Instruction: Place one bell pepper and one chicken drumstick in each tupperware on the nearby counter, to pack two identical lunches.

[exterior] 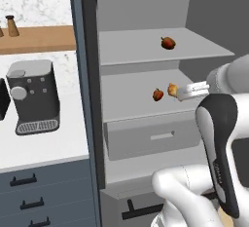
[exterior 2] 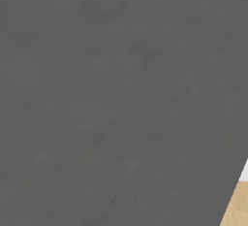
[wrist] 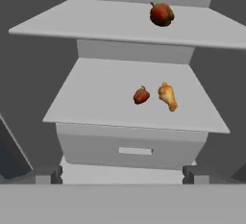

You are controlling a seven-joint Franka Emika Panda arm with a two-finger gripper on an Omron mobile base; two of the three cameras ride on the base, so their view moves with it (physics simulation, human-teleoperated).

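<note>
Status: early stage, by my reading. No food has reached a tupperware as far as these views show; no tray is in sight, so tray contents cannot be checked.

Scene: open fridge. The end effector point(exterior: 181, 93) is still in front of the fridge, above middle-shelf height, jaws spread wide, holding nothing. In the left base view its tips appear just beside the chicken drumstick point(exterior: 172, 90), but do not touch it. In the hand view the drumstick lies well ahead of the two finger tips, clear of them.

Count, visible items:
- bell pepper: two. One on the upper shelf point(wrist: 72, 23), toward its right side point(wrist: 161, 14); one on the middle shelf point(wrist: 91, 98), just left of the drumstick point(wrist: 141, 95).
- chicken drumstick: one, on the middle shelf.
- drawer point(wrist: 134, 146) below the middle shelf: one, closed.

Outside the fridge: a coffee machine point(exterior: 33, 94) on the white counter point(exterior: 53, 145), left of the fridge.

Remaining, judged: all four placements. A second drumstick has yet to be located.
</note>
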